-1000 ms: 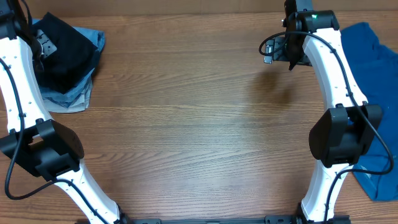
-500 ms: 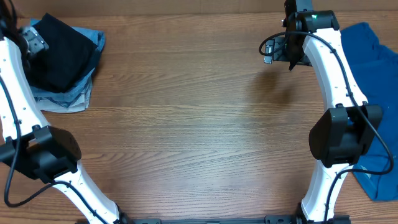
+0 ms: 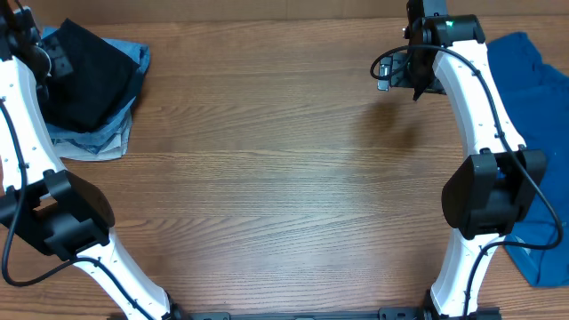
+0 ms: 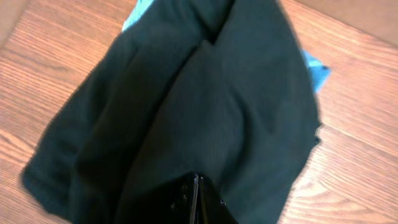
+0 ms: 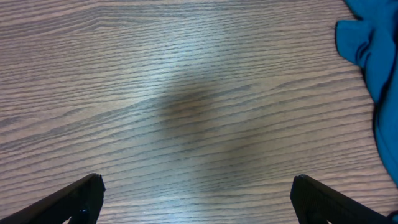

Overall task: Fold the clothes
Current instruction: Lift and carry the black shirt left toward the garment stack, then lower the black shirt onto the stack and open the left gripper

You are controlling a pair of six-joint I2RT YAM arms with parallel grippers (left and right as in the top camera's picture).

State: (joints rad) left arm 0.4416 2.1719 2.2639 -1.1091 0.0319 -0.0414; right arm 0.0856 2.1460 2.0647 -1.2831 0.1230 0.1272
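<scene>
now the left gripper (image 4: 194,198) has its jaws pressed together, pinching a fold of the black garment (image 4: 230,106). this garment lies at the far left corner of the tabletop (image 3: 267,178), on top of a pale blue-grey cloth (image 3: 100,142). the right gripper (image 5: 198,194) hangs over bare wood with its jaws spread wide, holding nothing. a bright blue garment (image 3: 533,98) lies crumpled along the right edge of the tabletop.
</scene>
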